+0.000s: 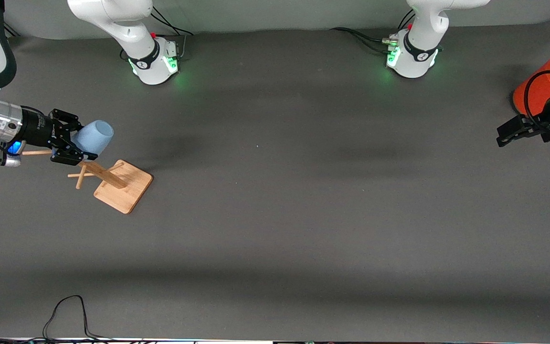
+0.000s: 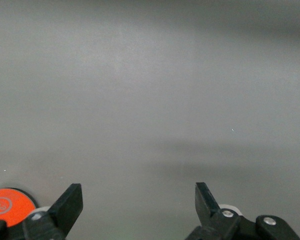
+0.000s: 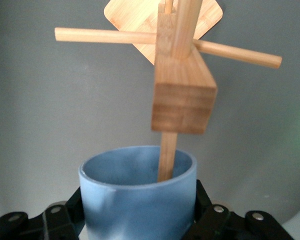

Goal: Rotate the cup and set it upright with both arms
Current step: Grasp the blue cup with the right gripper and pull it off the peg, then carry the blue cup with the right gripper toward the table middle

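At the right arm's end of the table, the front view shows the right gripper [image 1: 71, 145] clamped on the cup [image 1: 92, 136], a small light-blue tumbler held on its side in the air with its closed base turned toward the middle of the table. It hangs over the upper pegs of a wooden mug rack [image 1: 112, 180], whose square base lies on the dark table [image 1: 275, 229]. Toward the left arm's end, the left gripper [image 1: 510, 132] hovers with its fingers apart, holding nothing, just beside a red can [image 1: 540, 88]; that arm waits.

In the left wrist view, the left gripper [image 2: 139, 202] shows two black fingertips standing well apart over bare grey surface, with the red can [image 2: 7, 204] at the edge.

In the right wrist view, the cup [image 3: 138, 197] sits between the right gripper's closing fingers, and one peg of the mug rack [image 3: 182, 95] reaches down into its mouth, so the cup appears not quite clear of the rack.

As a judgement, the task is at an early stage: the cup is gripped, but it is neither turned nor passed between arms nor stood upright on the table.
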Controlling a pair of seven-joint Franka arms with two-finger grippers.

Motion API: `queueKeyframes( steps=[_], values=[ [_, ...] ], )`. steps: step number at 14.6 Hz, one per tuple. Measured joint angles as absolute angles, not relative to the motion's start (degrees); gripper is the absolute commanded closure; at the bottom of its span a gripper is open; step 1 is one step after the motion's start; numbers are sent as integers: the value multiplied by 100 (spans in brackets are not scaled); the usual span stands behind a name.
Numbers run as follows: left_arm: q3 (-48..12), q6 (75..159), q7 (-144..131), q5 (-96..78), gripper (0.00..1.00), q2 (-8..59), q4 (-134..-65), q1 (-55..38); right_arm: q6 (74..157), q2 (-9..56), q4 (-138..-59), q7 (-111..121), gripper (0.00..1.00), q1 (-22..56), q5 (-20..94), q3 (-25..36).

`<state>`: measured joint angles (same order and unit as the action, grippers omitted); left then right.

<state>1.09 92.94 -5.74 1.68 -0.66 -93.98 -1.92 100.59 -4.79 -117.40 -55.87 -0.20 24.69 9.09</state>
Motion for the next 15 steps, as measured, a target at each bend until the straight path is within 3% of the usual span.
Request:
queueKeyframes(
  steps=[8, 15],
  values=[
    [113, 9294, -572, 168, 0, -65, -9399, -192, 10089, -577, -11192, -6910, 27, 62, 2978, -74],
    [120, 9294, -569, 168, 0, -48, -9403, -191, 11173, -92, -10681, -8353, 27, 97, 2786, -1559]
  ],
)
